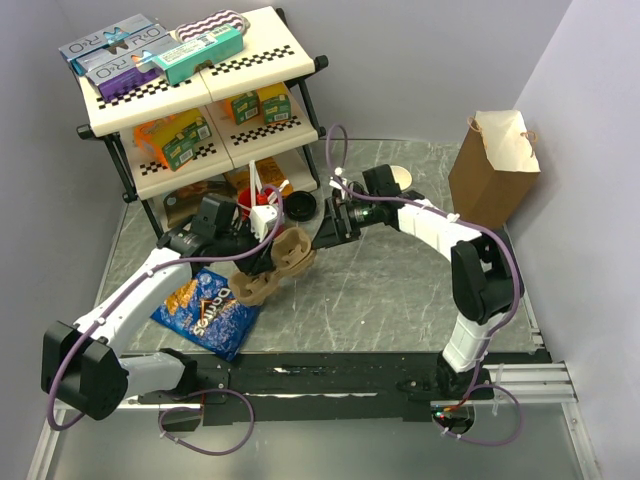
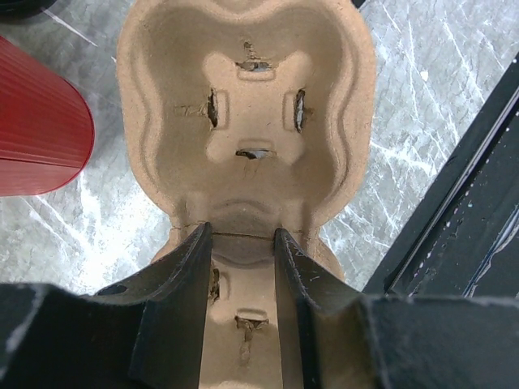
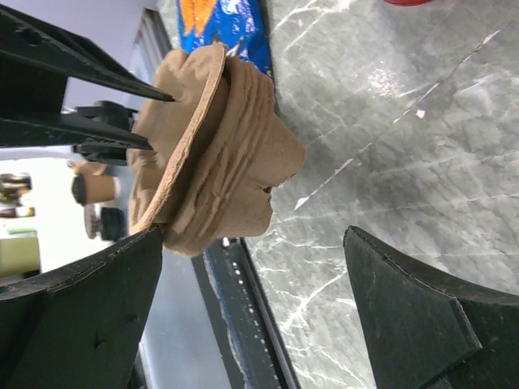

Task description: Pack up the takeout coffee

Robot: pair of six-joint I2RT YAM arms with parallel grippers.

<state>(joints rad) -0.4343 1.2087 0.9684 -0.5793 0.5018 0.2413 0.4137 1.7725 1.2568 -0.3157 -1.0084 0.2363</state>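
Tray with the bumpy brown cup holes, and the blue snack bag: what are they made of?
The tray looks like moulded paper pulp. It is dull tan with a rough, fibrous grain, soft rounded walls and ragged slits. The blue snack bag seems to be thin plastic film, perhaps foil-lined. It is shiny and crinkled, with bright print.
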